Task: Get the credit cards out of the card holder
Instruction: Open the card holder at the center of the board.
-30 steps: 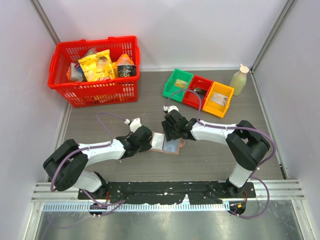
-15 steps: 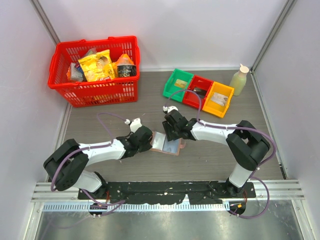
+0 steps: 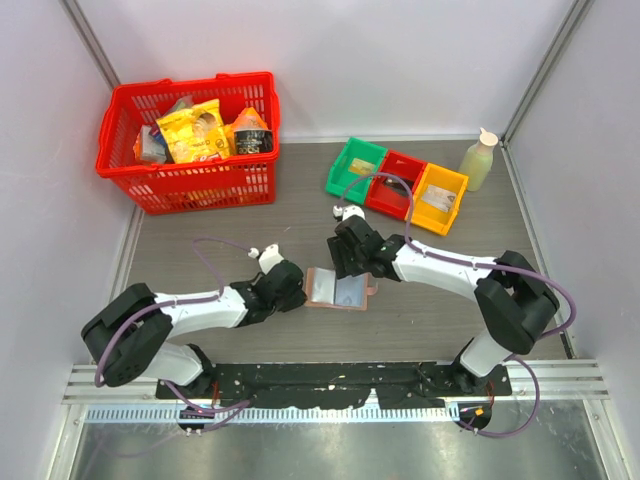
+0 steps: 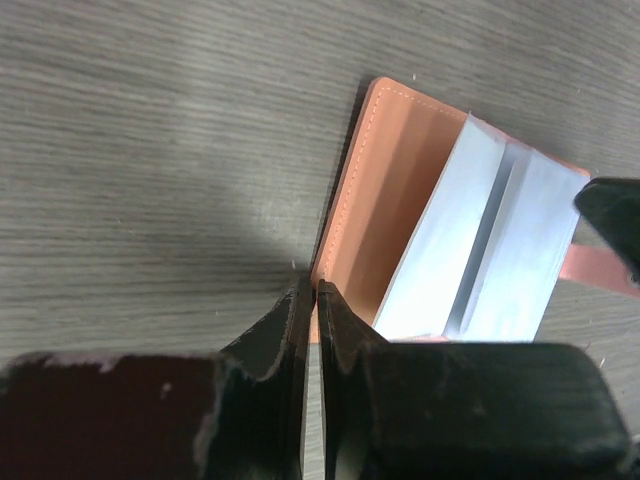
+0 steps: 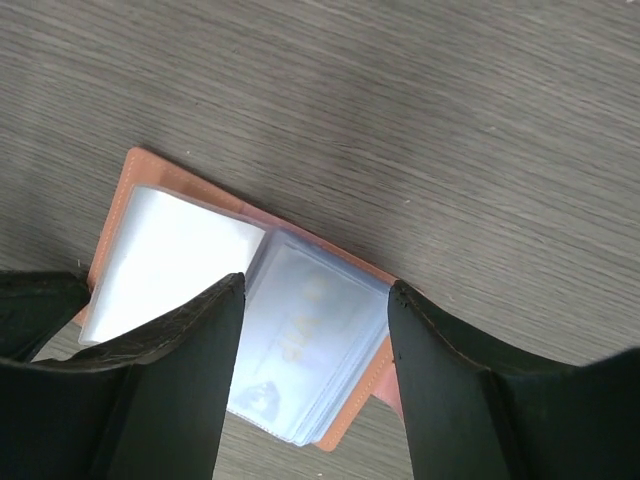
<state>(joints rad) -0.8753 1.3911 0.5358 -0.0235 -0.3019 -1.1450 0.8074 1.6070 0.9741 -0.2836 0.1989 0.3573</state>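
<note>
1. Since the earlier frames the card holder [image 3: 340, 290] has settled flatter on the table [image 3: 420, 325] and slid slightly toward the right arm. The left gripper [image 4: 311, 292] has shifted slightly, and the right arm's elbow has swung outward.
2. The left gripper's jaws are almost together, clamped on the edge of the card holder's tan cover. The rest of the holder spreads out beyond its fingertips.
3. The card holder lies open between the two grippers, with its tan lining and clear sleeves facing up. Its snap tab [image 4: 600, 268] sticks out on the side farthest from the left jaws.
4. The credit cards [image 5: 300, 345] are still inside the clear sleeves, directly below the gap between the right jaws. Faint print shows through the plastic.
5. The right gripper [image 5: 315, 290] hovers above the sleeves with its jaws wide apart and nothing between them. One finger stands over each side of the sleeve stack.
</note>
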